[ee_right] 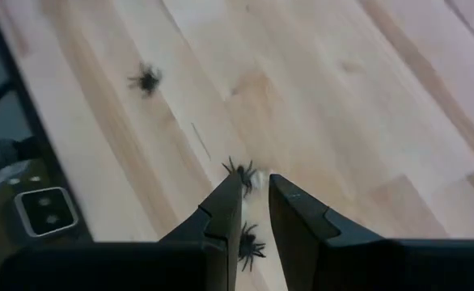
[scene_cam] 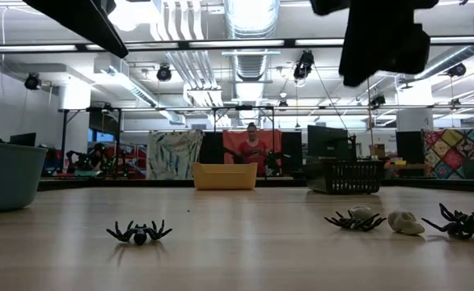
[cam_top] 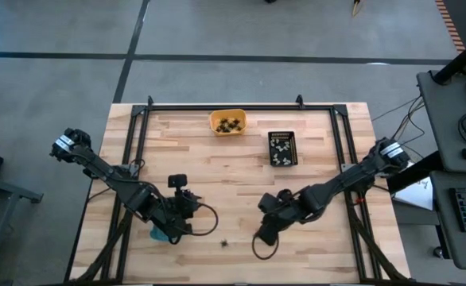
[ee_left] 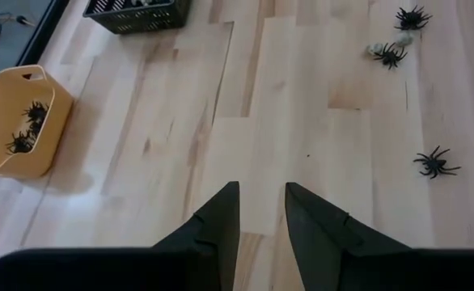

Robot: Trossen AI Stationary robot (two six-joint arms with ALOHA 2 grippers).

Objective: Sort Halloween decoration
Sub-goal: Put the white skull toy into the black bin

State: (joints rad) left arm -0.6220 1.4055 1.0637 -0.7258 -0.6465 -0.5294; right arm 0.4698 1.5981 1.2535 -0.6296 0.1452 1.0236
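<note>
In the right wrist view, two black spider trinkets (ee_right: pixel 239 170) (ee_right: pixel 247 242) and two whitish pieces (ee_right: pixel 255 179) lie on the wooden table, below my open right gripper (ee_right: pixel 255 184), which hangs above them and slants down. A third spider (ee_right: pixel 146 79) lies apart, near the table's front edge (cam_top: pixel 226 242). My left gripper (ee_left: pixel 261 198) is open over bare wood at the near left (cam_top: pixel 188 206), with nothing between its fingers. The low view shows the spiders (scene_cam: pixel 139 233) (scene_cam: pixel 355 220) (scene_cam: pixel 463 224) and the whitish pieces (scene_cam: pixel 404 222) resting on the tabletop.
An orange tray (cam_top: pixel 227 122) holding black spiders and a black basket (cam_top: pixel 282 148) holding whitish pieces stand at the far middle. A blue tray (cam_top: pixel 160 235) sits partly under my left arm at the near left. A person (scene_cam: pixel 251 145) stands in the room beyond.
</note>
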